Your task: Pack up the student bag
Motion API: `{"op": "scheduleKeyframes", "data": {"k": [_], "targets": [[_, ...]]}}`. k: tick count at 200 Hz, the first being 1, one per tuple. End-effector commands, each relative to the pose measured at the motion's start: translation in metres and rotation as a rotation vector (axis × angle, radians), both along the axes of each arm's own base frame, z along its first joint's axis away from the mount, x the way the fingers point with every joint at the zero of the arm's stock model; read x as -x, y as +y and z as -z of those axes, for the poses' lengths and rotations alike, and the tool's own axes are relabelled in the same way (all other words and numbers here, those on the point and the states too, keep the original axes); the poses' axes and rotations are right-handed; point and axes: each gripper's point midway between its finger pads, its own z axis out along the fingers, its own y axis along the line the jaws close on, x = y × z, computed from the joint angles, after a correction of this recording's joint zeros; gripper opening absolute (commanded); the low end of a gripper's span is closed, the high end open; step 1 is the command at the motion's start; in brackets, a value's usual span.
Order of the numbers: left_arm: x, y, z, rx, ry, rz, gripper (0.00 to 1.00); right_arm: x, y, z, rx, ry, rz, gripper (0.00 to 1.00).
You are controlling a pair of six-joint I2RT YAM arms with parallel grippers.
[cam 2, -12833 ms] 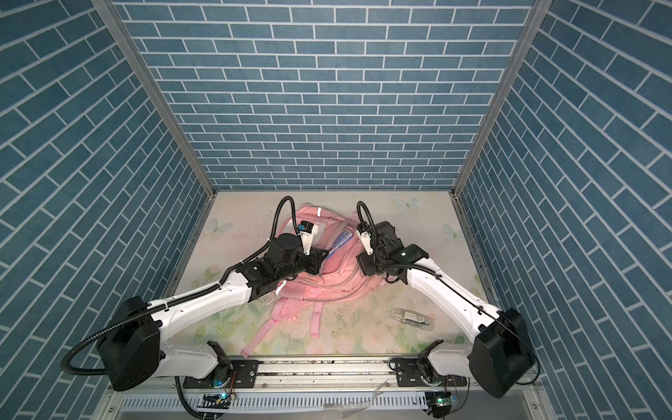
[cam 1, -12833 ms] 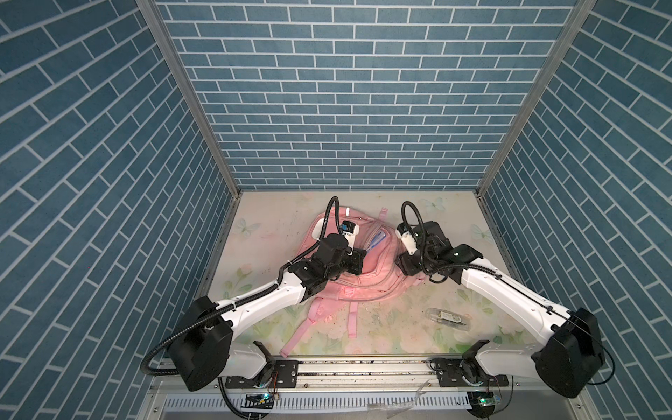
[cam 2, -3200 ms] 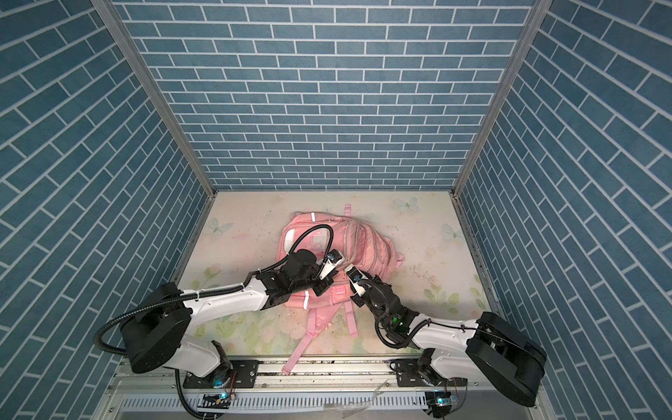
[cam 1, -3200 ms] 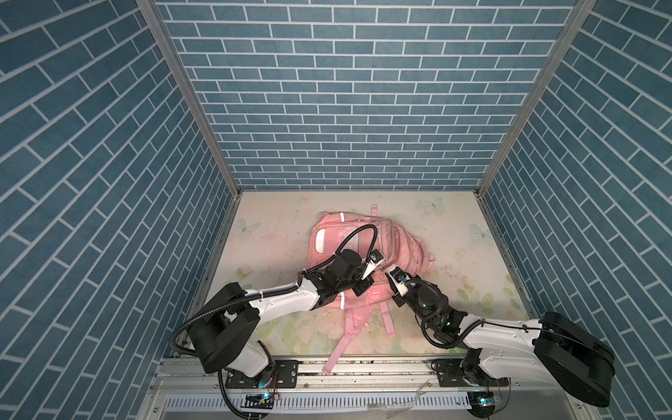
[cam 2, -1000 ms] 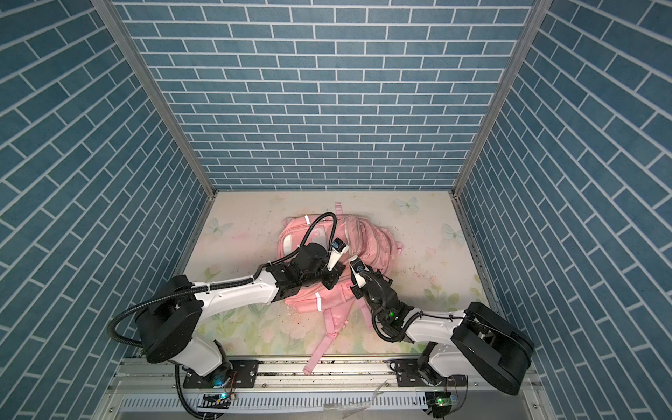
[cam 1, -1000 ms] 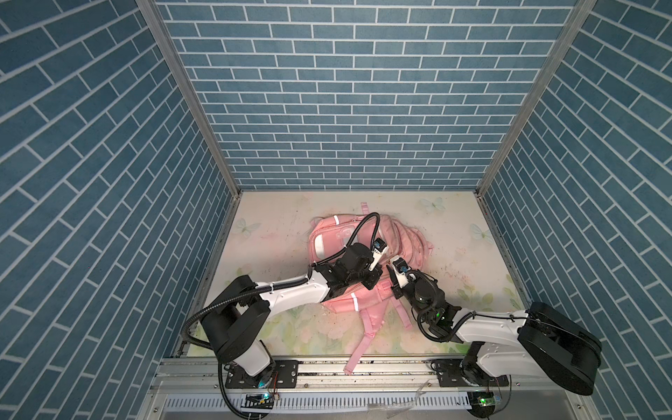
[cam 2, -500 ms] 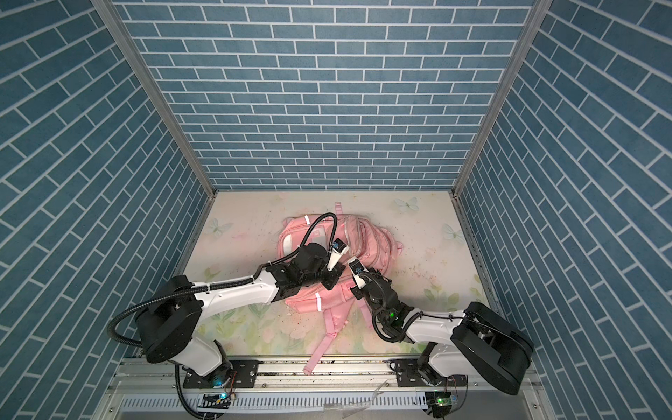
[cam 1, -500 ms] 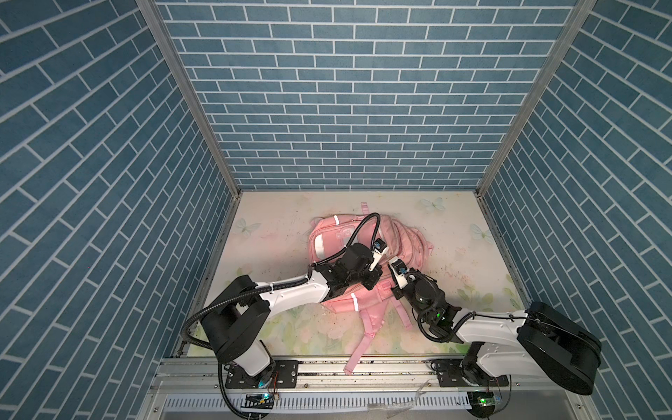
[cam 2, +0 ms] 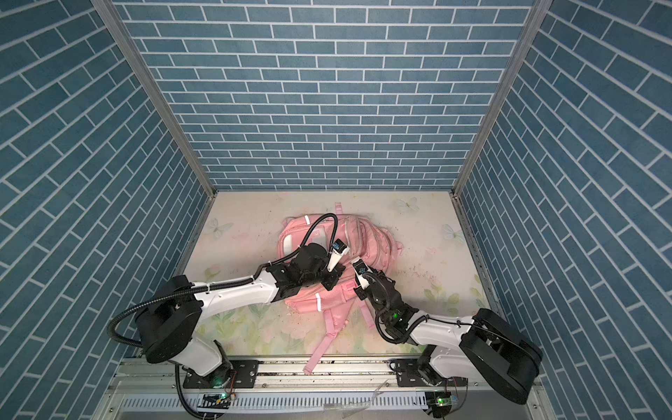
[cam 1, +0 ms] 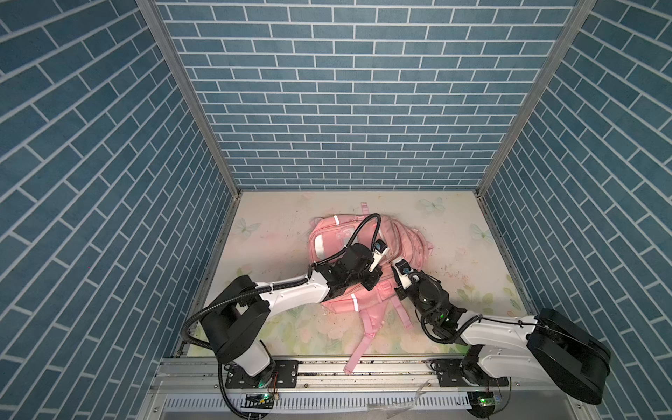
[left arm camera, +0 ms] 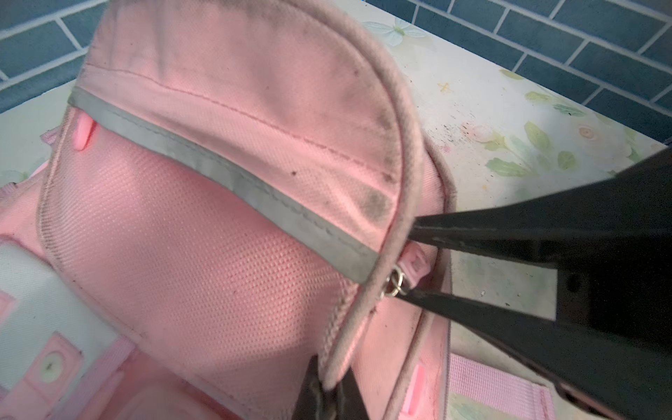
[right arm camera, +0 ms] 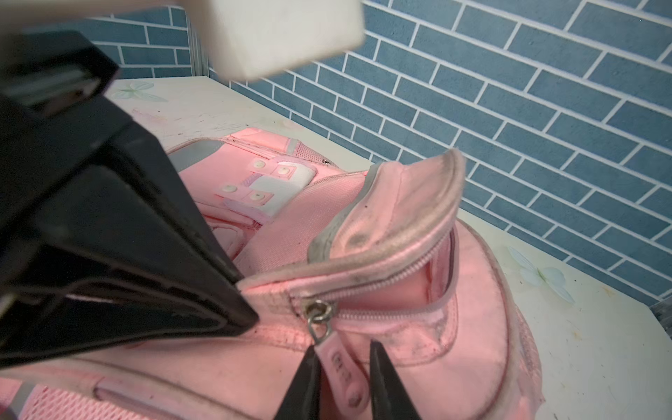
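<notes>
The pink student bag [cam 1: 338,240] [cam 2: 374,251] lies in the middle of the table in both top views. My left gripper [left arm camera: 329,385] [cam 1: 374,283] is shut on the piped rim of a pocket flap [left arm camera: 400,182] and holds it up. My right gripper [right arm camera: 343,354] [cam 1: 399,291] is open, its jaws astride the pink zip pull [right arm camera: 340,367]. One finger touches the pull and the other stands a little off it. The zip [right arm camera: 392,282] beyond the slider is parted, showing pink lining [right arm camera: 440,262].
The bag's pink straps [cam 1: 363,338] trail toward me over the table's front edge onto the metal rail [cam 1: 327,367]. Blue brick walls [cam 1: 349,109] close in the back and both sides. The two grippers work close together at the bag's near right corner.
Over the last second both arms and the bag have hardly moved. My right gripper's jaws have narrowed around the zip pull. The left grip on the flap rim is unchanged.
</notes>
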Motion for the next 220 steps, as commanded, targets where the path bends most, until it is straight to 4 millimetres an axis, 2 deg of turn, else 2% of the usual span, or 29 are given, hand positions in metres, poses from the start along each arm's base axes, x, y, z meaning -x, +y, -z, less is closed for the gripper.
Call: {"op": "scheduleKeyframes", "data": {"k": [1, 31, 98, 168, 220], "targets": [[0.006, -0.012, -0.027, 0.07, -0.014, 0.035, 0.0, 0.003, -0.002, -0.009, 0.007, -0.043, -0.018, 0.23], [0.007, -0.011, -0.025, 0.066, -0.009, 0.035, 0.0, 0.003, -0.006, -0.014, 0.012, -0.057, -0.012, 0.22], [0.005, -0.012, -0.026, 0.07, -0.009, 0.033, 0.0, 0.004, 0.009, 0.013, 0.057, 0.033, -0.085, 0.2], [0.009, -0.013, -0.025, 0.063, -0.012, 0.052, 0.0, 0.001, 0.015, 0.008, 0.013, 0.04, -0.126, 0.26], [0.011, -0.013, -0.027, 0.061, -0.022, 0.074, 0.0, 0.004, 0.021, 0.009, -0.044, 0.085, -0.19, 0.12]]}}
